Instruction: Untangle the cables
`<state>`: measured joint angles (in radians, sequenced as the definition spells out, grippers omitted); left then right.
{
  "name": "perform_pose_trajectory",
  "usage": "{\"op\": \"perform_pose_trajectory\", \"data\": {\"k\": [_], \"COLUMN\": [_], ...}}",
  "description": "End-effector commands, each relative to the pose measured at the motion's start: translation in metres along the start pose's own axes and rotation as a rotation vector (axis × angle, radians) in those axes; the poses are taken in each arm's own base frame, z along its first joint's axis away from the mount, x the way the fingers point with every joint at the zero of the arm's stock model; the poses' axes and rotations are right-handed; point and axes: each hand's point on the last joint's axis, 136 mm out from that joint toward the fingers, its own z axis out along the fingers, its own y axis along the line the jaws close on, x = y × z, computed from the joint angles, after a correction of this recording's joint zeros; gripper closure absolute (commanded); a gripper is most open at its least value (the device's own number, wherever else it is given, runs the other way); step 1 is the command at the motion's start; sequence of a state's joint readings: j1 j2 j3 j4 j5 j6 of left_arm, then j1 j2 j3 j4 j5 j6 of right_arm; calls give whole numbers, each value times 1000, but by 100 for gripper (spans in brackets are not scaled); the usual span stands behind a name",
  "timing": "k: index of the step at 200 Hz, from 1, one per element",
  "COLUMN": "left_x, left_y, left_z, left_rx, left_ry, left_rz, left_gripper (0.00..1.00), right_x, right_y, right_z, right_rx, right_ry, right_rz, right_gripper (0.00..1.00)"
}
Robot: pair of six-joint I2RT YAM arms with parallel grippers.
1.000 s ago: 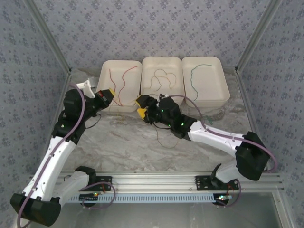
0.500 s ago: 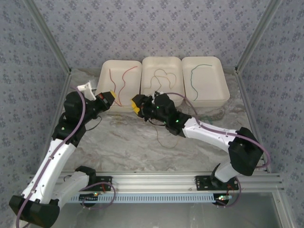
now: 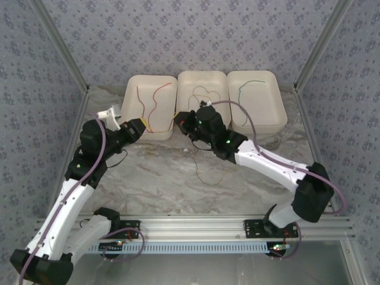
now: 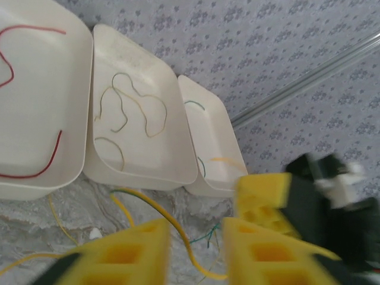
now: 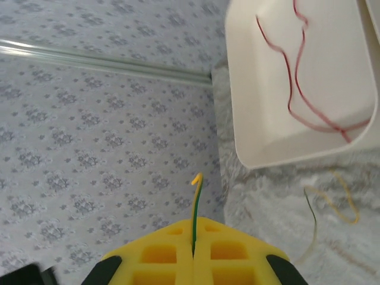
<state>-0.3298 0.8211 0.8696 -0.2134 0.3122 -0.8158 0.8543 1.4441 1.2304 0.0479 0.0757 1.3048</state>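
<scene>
Step in hand, by the look of it: drawing one strand out of the tangle.

- Right gripper [image 5: 194, 227] was pressed together on a thin green-and-yellow cable [image 5: 195, 199], whose tip poked past the pads.
- Left gripper [image 4: 195, 234] was spread and held nothing; it faced loose yellow cables [image 4: 155, 205] on the marbled worktop [image 3: 154, 178].
- Thin red cables [image 3: 151, 104] lay in the left white tray [image 3: 132, 83].

Next move probably calls for a slow lift, so the pinched cable slips free without dragging its neighbours.

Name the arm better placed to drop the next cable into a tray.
Right. The right gripper is already shut on a green cable beside the middle tray; the left gripper stands open, holding nothing.
</scene>
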Motion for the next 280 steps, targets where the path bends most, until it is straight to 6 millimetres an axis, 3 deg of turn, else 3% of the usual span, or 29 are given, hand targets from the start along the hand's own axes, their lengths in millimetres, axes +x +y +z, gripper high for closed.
{"op": "perform_pose_trajectory", "data": {"k": [1, 10, 42, 62, 67, 78, 99, 147, 172, 208, 239, 280], "left_x": [25, 32, 50, 64, 68, 78, 98, 136, 149, 157, 171, 189], "left_y": [18, 32, 74, 107, 115, 134, 152, 141, 120, 104, 107, 116], "left_z": [6, 5, -1, -2, -1, 2, 16, 53, 85, 137, 167, 182], "left_rx": [-36, -82, -230, -371, -404, -473, -500, -507, -447, -421, -416, -446], "left_ry": [77, 76, 76, 100, 114, 140, 180, 243, 286, 411, 530, 609], "left_rz": [-45, -64, -116, -138, -140, -152, -200, -126, -21, 225, 371, 409], "left_gripper": [31, 23, 23, 28, 30, 36, 43, 44, 40, 49, 52, 53], "right_x": [-26, -29, -31, -29, -24, -21, -19, -14, -11, -13, -17, -21], "right_y": [16, 11, -14, -24, -39, -49, -69, -95, -107, -119, -121, -121], "right_z": [-38, -44, -66, -80, -81, -86, -97, -120, -131, -139, -142, -142], "right_rx": [74, 106, 192, 208, 238, 255, 290, 317, 331, 346, 345, 336], "right_ry": [-108, -109, -115, -101, -80, -65, -55, -24, -16, -18, -26, -31], "right_rz": [-262, -294, -369, -396, -407, -418, -427, -450, -453, -447, -437, -423], "right_gripper": [100, 100, 100, 100, 100, 100, 100, 100, 100, 100, 100, 100]}}
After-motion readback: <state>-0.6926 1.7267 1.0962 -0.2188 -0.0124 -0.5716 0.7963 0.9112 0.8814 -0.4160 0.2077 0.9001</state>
